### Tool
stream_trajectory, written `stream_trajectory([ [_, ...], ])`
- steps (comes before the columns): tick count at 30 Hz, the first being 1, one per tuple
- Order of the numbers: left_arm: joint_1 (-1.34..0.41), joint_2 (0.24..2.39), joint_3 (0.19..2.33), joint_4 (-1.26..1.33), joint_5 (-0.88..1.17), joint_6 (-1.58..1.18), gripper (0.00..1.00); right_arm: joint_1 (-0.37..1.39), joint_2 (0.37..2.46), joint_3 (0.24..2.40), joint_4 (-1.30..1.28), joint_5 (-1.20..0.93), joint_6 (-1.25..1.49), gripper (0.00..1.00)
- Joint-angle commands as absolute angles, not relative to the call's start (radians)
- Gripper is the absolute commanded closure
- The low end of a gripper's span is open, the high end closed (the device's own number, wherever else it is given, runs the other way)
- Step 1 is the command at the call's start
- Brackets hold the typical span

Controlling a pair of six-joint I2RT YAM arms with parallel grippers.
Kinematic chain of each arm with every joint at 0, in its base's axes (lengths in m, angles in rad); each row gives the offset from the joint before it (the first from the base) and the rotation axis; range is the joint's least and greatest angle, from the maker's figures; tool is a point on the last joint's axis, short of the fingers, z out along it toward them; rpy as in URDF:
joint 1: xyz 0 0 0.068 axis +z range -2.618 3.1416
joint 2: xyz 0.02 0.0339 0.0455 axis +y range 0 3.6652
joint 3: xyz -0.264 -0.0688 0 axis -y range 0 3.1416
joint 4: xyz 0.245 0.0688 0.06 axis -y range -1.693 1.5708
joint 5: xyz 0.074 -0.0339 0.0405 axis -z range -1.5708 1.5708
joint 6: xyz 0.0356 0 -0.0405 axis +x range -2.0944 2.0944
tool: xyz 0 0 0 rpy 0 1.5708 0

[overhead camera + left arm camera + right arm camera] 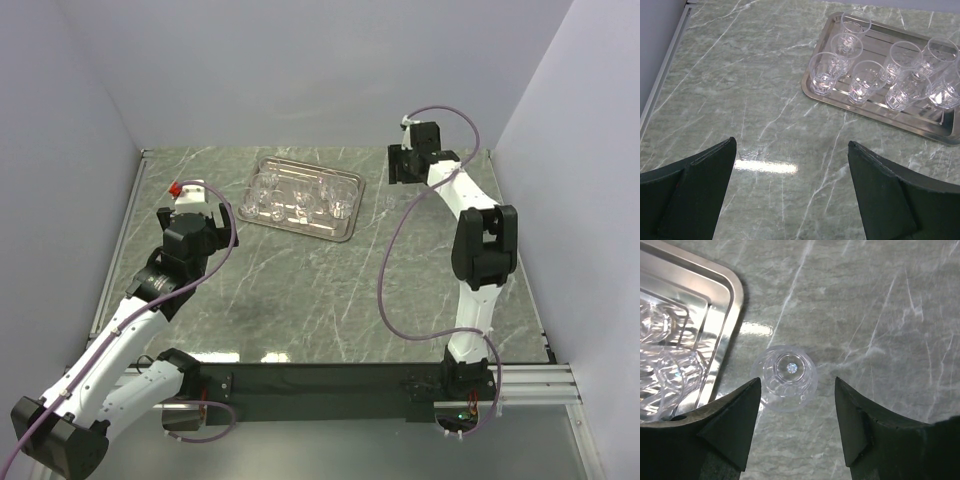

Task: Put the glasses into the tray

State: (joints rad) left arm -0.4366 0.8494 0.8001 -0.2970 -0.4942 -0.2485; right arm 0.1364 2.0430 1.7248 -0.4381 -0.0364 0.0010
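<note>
Clear and nearly lost against the green-veined marble table [890,315], one loose glass [785,377] is seen directly beneath the right gripper [797,382]. It sits inside the gap between the fingers, which are spread wide and touch nothing. The glass is nearer one finger than the other. The tray [732,295] lies just beyond that same finger, close to the glass but apart from it.

The left gripper [791,145] is likewise held apart and empty over bare marble. The filled tray and the other glasses [862,82] lie ahead of its fingertips and off to one side.

The step in hand is judged to be the pick of the loose glass. It would be done best if the gripper were first centred, so that both fingers meet the wall together and the glass is not pushed toward the tray rim. A gentle closure low on the body is advised, then a lift high enough for the rim and the standing glasses to be cleared.

Whether the loose glass stands mouth up or mouth down cannot be told from above. A free spot in the tray cannot be confirmed. The tray is cut off in both wrist views, and the glasses overlap too much to be counted with certainty.
</note>
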Motion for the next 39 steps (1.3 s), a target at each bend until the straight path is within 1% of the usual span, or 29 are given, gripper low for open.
stream_trajectory([
  [1,-0.431,0.854,0.799,-0.261,-0.488,-0.236,0.01,0.112,2.069,1.736,-0.397,-0.002,0.041,0.34],
  [6,-0.43,0.859,0.799,-0.262,-0.482,-0.236,0.01,0.091,2.101,1.736,-0.399,-0.002,0.038,0.41],
  [10,-0.43,0.862,0.801,-0.261,-0.479,-0.236,0.01,0.087,2.137,1.756,-0.413,-0.02,0.029,0.48],
  [13,-0.428,0.864,0.801,-0.261,-0.48,-0.236,0.0,0.087,2.158,1.776,-0.422,-0.035,0.022,0.6],
  [15,-0.428,0.865,0.801,-0.261,-0.48,-0.235,0.01,0.087,2.167,1.778,-0.425,-0.041,0.017,0.65],
  [16,-0.426,0.865,0.799,-0.261,-0.479,-0.235,0.01,0.087,2.171,1.782,-0.433,-0.043,0.017,0.75],
  [18,-0.426,0.868,0.801,-0.262,-0.479,-0.236,0.0,0.087,2.172,1.784,-0.437,-0.057,0.009,0.87],
  [19,-0.426,0.87,0.802,-0.262,-0.479,-0.236,0.01,0.086,2.171,1.784,-0.44,-0.063,0.009,1.0],
  [22,-0.426,0.868,0.801,-0.262,-0.477,-0.236,0.01,0.087,2.148,1.783,-0.459,-0.104,-0.061,1.0],
  [23,-0.425,0.868,0.802,-0.262,-0.477,-0.236,0.01,0.089,2.126,1.787,-0.474,-0.127,-0.122,1.0],
  [27,-0.425,0.865,0.802,-0.262,-0.474,-0.236,0.01,0.091,2.047,1.744,-0.54,-0.349,-0.297,1.0],
  [28,-0.423,0.864,0.802,-0.262,-0.476,-0.236,0.01,0.094,2.028,1.706,-0.54,-0.371,-0.317,1.0],
  [32,-0.425,0.859,0.801,-0.264,-0.474,-0.238,0.01,0.117,1.932,1.609,-0.515,-0.413,-0.408,1.0],
  [39,-0.423,0.851,0.801,-0.265,-0.474,-0.238,0.01,0.182,1.836,1.487,-0.492,-0.498,-0.509,1.0],
])
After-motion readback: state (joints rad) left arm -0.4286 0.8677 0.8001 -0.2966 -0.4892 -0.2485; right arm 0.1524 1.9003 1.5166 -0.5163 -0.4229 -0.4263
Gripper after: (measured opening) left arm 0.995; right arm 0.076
